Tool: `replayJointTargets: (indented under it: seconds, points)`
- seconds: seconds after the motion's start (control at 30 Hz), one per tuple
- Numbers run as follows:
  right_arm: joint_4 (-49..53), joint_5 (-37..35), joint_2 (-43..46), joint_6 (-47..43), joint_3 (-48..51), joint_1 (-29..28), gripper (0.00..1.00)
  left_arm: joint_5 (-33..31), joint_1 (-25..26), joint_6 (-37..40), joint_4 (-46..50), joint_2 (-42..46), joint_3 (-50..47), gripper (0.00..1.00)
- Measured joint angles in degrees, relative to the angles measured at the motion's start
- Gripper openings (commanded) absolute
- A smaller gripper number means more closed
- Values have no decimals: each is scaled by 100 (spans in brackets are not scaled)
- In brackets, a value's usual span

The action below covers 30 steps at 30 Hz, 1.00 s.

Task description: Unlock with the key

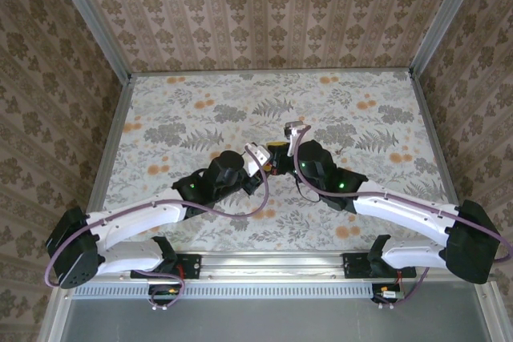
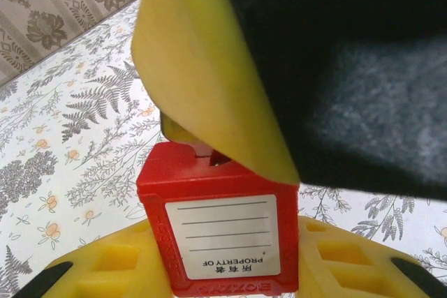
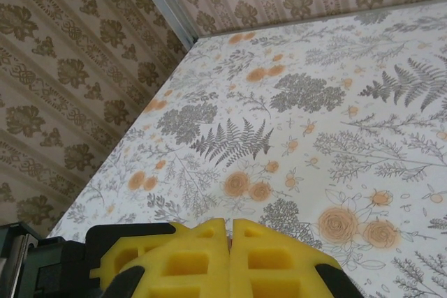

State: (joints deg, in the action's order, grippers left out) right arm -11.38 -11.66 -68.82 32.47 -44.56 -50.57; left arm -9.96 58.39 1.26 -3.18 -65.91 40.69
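Observation:
A red plastic padlock (image 2: pixel 223 235) with a white "PROPERTY OF" label sits upside down between my left gripper's (image 2: pixel 227 266) yellow fingers (image 2: pixel 105 270), which are shut on its body. From the side, the yellow fingers (image 2: pixel 202 68) of my right gripper (image 3: pixel 230 234) hold the key at the lock's keyhole end. There a small bit of the key (image 2: pixel 211 155), red and silvery, shows at the slot. In the right wrist view the pads are together with a thin red sliver between them. Both grippers meet above mid-table, the left gripper (image 1: pixel 263 171) and the right gripper (image 1: pixel 282 154).
The floral table (image 1: pixel 200 102) spreads out on all sides of the grippers. Patterned walls with metal frame posts (image 1: pixel 120 78) close it in at the back and sides. A purple cable (image 1: pixel 240 212) loops beside the left arm.

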Motion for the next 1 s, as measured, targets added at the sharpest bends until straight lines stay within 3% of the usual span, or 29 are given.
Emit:
replayJointTargets:
  seconds: [0.2,0.43,0.83,1.0]
  points:
    - [146,647,236,177,116,304,4,203,7,0,4,-4,0,23]
    - [483,1493,492,313,127,697,17,332,46,68,-2,-7,2,23]
    - [1172,2092,977,317,118,1233,32,-103,39,98,-2,-258,98,22]
    - [1519,2302,1261,105,35,1759,42,-592,173,402,-11,-380,114,22]
